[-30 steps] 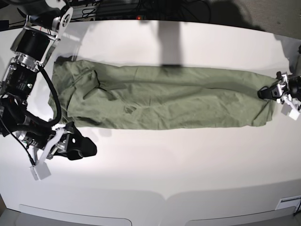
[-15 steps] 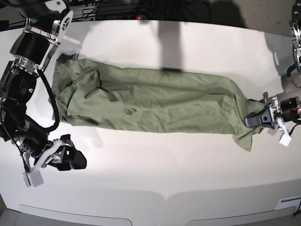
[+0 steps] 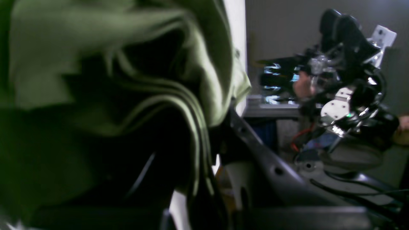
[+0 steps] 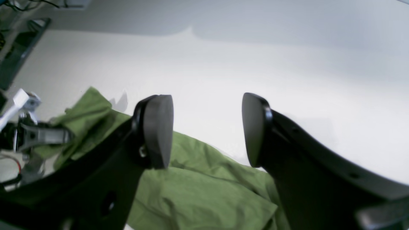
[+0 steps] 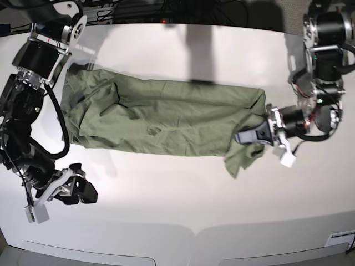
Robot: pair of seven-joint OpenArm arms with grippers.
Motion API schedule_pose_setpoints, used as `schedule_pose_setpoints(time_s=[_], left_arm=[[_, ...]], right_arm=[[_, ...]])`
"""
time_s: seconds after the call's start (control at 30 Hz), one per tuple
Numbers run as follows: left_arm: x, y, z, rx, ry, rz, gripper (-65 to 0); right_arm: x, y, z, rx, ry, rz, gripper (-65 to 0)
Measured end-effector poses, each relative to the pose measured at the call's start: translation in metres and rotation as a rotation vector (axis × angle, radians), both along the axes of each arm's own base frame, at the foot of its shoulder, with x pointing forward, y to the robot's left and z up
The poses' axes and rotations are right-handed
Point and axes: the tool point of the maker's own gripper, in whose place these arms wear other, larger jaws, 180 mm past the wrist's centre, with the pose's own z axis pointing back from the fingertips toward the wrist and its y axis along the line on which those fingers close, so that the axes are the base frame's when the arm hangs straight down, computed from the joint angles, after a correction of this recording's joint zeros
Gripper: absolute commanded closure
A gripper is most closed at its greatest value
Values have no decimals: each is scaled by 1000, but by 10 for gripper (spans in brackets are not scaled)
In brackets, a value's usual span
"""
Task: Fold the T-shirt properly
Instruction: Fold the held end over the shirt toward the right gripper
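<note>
Green T-shirt [image 5: 166, 119] hem is clamped in left pincer [image 5: 248, 135], right pincer [image 5: 77, 191] gapes empty nearby; thin grip could slip mid-fold.

T-shirt [image 5: 161, 119] lengthwise across the table [image 5: 183, 205], left hand [image 5: 248, 136] at its right end.

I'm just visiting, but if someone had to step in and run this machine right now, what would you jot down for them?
Left claw: shut on the T-shirt, holding its end lifted and bunched.
Right claw: open, empty, hanging off the shirt above bare table.
T-shirt: already a long narrow band lying across the table.
Done: lengthwise fold, judging by the band shape.
Left: carry the held end over toward the far end, flatten, tidy.
</note>
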Motion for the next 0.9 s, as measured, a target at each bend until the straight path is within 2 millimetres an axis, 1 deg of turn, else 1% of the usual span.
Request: schedule_pose_setpoints(time_s=[0.1,0.27,0.37,0.43,0.5,0.53,0.63,0.7,0.77,0.8,0.9], left_arm=[[-6,-28,-1,-57,14,-19,0],[-13,-55,0,-116,26,-34,0],[-14,-75,6,-160,25,-44,0],[-15,-85,7,-179,28,-50,0],[-18,-85,5,-182,34,-50,0],[-19,-84,4,-179,38,-48,-14],[-19,-79,3,-170,38,-45,-201],[-18,-80,3,-172,38,-43,-286],[-19,-81,3,-174,38,-45,-332],[-19,-83,4,-179,38,-45,-343],[-19,-84,4,-182,38,-46,-348]], right_arm=[[0,0,0,0,-1,0,-345],[0,0,0,0,-1,0,-345],[0,1,0,2,-1,1,-345],[0,1,0,2,-1,1,-345],[0,0,0,1,-1,0,-345],[0,0,0,1,0,0,-345],[0,1,0,2,0,1,-345],[0,1,0,2,-1,1,-345],[0,1,0,2,-1,0,-345],[0,1,0,2,-1,1,-345],[0,1,0,2,-1,1,-345]])
